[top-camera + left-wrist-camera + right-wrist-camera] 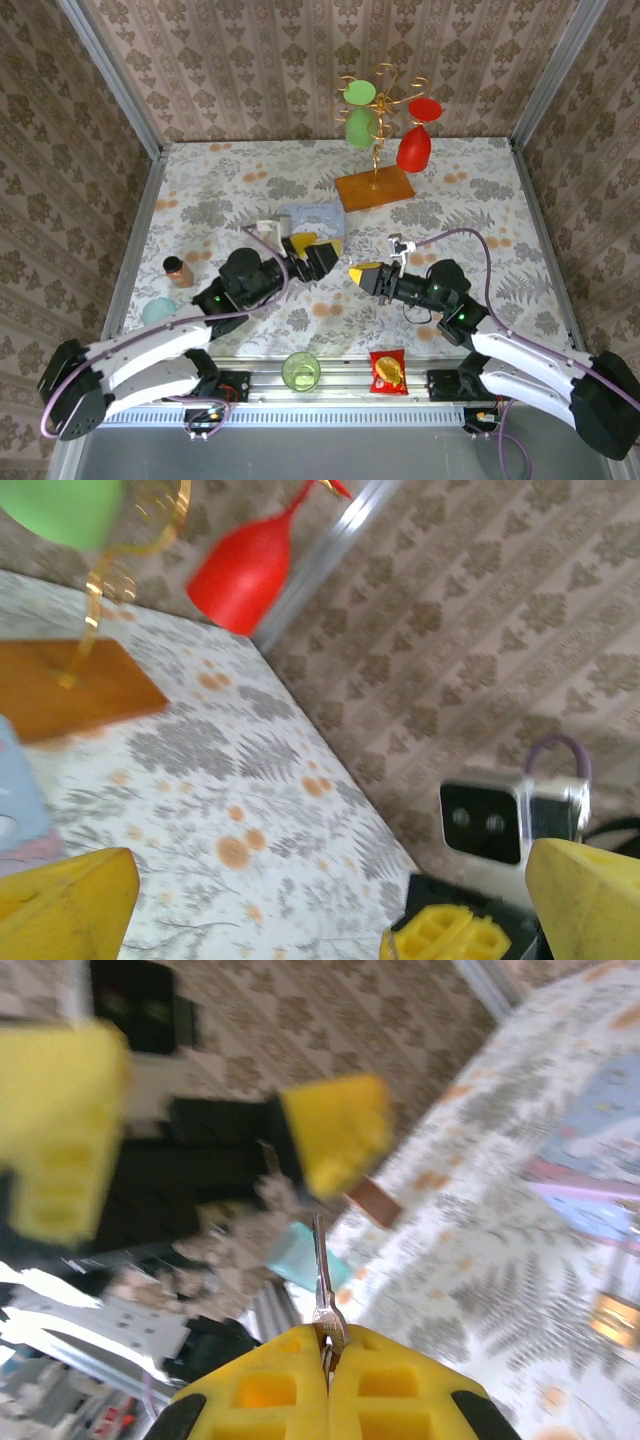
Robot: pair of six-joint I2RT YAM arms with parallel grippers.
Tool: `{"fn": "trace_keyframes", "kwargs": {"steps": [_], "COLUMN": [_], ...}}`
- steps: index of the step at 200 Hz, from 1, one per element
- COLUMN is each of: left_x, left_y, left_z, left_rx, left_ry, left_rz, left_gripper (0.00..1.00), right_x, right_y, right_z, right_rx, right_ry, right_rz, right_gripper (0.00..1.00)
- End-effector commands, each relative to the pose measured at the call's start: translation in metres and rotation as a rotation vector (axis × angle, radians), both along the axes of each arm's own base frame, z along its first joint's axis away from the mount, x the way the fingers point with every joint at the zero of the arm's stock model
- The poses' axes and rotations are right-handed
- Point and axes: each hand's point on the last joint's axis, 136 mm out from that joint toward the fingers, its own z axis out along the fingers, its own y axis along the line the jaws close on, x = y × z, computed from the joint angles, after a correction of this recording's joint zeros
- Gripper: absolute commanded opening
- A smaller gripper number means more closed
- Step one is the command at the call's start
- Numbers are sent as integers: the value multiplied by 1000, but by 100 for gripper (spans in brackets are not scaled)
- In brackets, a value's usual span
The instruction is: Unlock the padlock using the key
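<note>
One key (321, 1292) sticks up, pinched in the right hand (328, 1352).

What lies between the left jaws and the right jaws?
The key, clamped in the right gripper, points across bare tablecloth toward the left gripper: right wrist and top views.

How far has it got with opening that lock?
Done: the key is pinched in the right end effector. In hand: it is held toward the left end effector, which is open with nothing in it. Left: the key is in no lock yet, so inserting and turning it remain.
</note>
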Motion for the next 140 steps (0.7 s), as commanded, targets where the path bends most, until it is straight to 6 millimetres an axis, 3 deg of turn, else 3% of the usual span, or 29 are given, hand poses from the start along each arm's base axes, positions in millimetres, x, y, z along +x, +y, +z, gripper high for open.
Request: {"fn": "trace_keyframes", "kwargs": {"steps": [1, 21, 52, 80, 103, 124, 140], "left_x": [21, 23, 21, 40, 54, 60, 66], "left_y": [36, 48, 42, 48, 32, 18, 18], "left_z": [-24, -62, -125, -180, -188, -193, -208], "left_rx": [218, 351, 430, 441, 408, 473, 503], "left_ry": [31, 116, 222, 348, 355, 332, 359], "left_rz": [161, 171, 107, 92, 26, -7, 8], "left_gripper": [100, 100, 98, 86, 76, 78, 78], "right_x": [8, 12, 17, 25, 29, 32, 34], "right_y": [-22, -32, -30, -24, -14, -12, -12], "right_z": [-58, -85, -106, -116, -119, -125, -132], "right_rx": [-244, -326, -369, -375, -357, -357, -381], "right_ry": [113, 187, 233, 257, 268, 274, 287], "right_rz": [-108, -147, -143, -145, -117, -112, -121], "right_gripper": [0, 0, 0, 0, 0, 0, 0]}}
